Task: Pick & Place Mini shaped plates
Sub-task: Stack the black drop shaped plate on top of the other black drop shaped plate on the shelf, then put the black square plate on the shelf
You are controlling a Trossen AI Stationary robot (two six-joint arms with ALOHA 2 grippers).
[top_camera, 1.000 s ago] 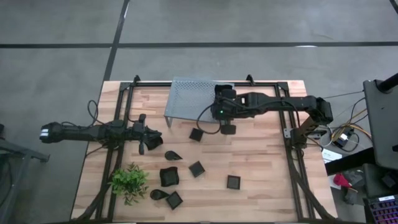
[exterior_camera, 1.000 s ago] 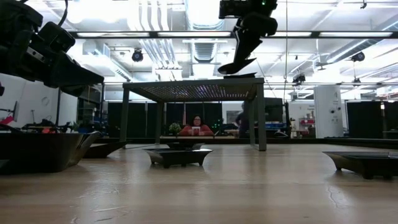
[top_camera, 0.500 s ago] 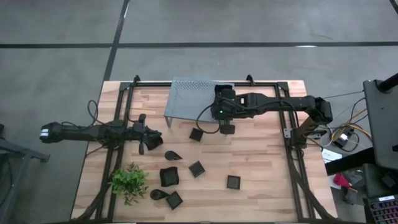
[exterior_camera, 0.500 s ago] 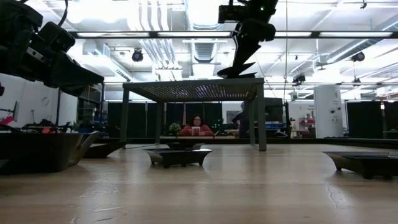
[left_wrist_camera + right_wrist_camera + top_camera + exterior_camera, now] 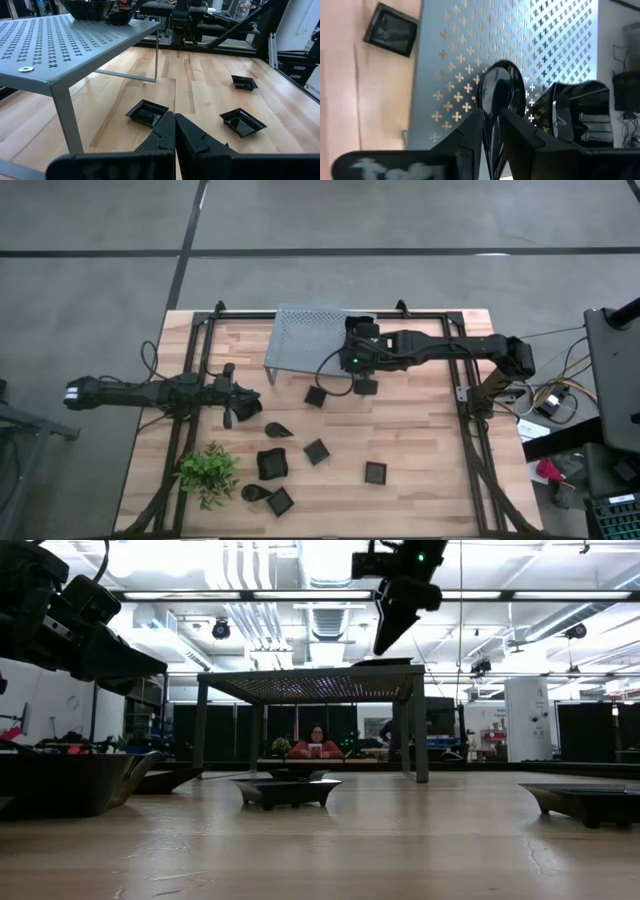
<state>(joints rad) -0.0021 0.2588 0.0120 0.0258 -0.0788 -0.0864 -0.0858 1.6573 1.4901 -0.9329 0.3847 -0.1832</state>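
A black teardrop plate (image 5: pixel 500 82) lies flat on the top of the grey perforated rack (image 5: pixel 305 340), near its right end (image 5: pixel 388 661). My right gripper (image 5: pixel 490 114) hangs barely open just above the plate and points down at a slant. A larger black plate (image 5: pixel 575 115) sits on the rack beside it. Several more black plates lie on the table: a square one (image 5: pixel 315 396), a teardrop one (image 5: pixel 278 429), a larger one (image 5: pixel 271 464). My left gripper (image 5: pixel 232 408) waits shut at the table's left (image 5: pixel 175 131).
A small green plant (image 5: pixel 208 473) stands at the near left. The rack stands on thin legs (image 5: pixel 67 122) at the table's far middle, with open room under it. Bare wood lies at the near right, around a square plate (image 5: pixel 375 473). A person sits far behind the table (image 5: pixel 316 745).
My right gripper held the teardrop plate tilted above the rack's right end, tipped it down and let it go. The plate now lies flat on the rack top, and the fingers are just opening above it.
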